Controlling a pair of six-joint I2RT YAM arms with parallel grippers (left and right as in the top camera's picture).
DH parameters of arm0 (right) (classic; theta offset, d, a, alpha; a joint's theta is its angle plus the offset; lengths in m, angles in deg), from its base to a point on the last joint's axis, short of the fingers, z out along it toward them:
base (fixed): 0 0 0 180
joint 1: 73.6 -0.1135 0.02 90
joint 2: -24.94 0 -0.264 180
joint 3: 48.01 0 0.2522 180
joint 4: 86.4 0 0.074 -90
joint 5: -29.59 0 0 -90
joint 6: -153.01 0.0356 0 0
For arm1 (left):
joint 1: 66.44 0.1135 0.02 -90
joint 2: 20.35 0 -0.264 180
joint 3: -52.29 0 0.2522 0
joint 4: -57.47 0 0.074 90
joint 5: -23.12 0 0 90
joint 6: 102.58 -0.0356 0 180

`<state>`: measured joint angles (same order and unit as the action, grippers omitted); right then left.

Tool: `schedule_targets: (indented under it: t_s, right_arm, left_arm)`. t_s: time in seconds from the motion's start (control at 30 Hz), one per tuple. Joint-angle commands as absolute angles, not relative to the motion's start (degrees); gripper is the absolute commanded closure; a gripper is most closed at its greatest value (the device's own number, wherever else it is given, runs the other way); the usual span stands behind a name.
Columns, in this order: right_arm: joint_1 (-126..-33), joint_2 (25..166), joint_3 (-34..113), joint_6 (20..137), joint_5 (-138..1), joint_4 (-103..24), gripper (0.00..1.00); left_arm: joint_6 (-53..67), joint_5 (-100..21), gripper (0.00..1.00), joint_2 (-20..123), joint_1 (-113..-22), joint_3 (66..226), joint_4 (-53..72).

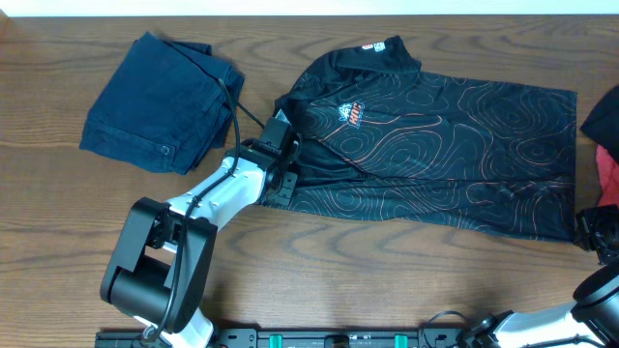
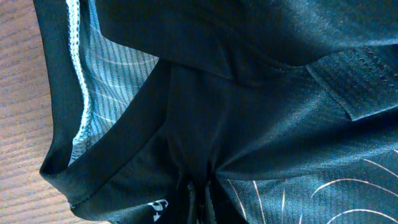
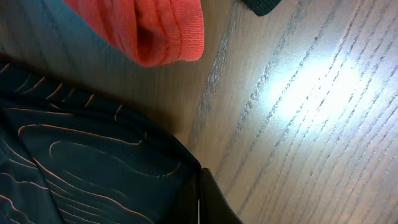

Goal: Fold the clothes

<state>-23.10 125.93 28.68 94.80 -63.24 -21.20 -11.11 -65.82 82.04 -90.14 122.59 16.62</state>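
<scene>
Jersey (image 1: 435,145) spread flat, chest up, on table (image 3: 311,124), just right of denim garment (image 1: 160,101). My left gripper (image 2: 194,193) clenched on jersey's sleeve nearest denim, cloth bunched between tips. My right gripper (image 3: 200,199) closed tight at jersey's hem corner farthest from denim; whether it holds cloth, cannot tell. Red garment (image 3: 155,31) near that corner.

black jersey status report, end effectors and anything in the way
Left end effector shut on black short-sleeved jersey with orange contour lines. Right end effector shut by its hem corner. Red garment beside that corner.
</scene>
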Motion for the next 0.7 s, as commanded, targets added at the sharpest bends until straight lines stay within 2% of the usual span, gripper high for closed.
schedule_targets:
  t_s: [0.0, 0.5, 0.57, 0.6, 0.67]
  right_arm:
    - [-22.6, 126.3, 29.4, 94.3, -63.2, -21.9, 0.99]
    - [-22.7, 126.3, 29.4, 94.5, -57.0, -23.1, 0.99]
    - [-22.7, 126.3, 29.4, 94.5, -57.2, -23.1, 0.98]
    - [-22.7, 126.3, 29.4, 94.5, -57.4, -23.1, 0.93]
    - [-22.7, 126.3, 29.4, 94.5, -57.9, -23.1, 0.78]
  left_arm:
    - [-11.5, -66.4, 0.94, 82.1, -89.3, 122.7, 14.9]
    - [-11.5, -68.4, 0.94, 79.5, -82.6, 124.1, 14.1]
    - [-11.5, -68.4, 0.86, 79.5, -82.6, 124.1, 14.1]
    - [-11.5, -68.3, 0.83, 79.5, -82.6, 124.1, 14.0]
    - [-11.5, -68.3, 0.58, 79.5, -82.6, 124.1, 13.9]
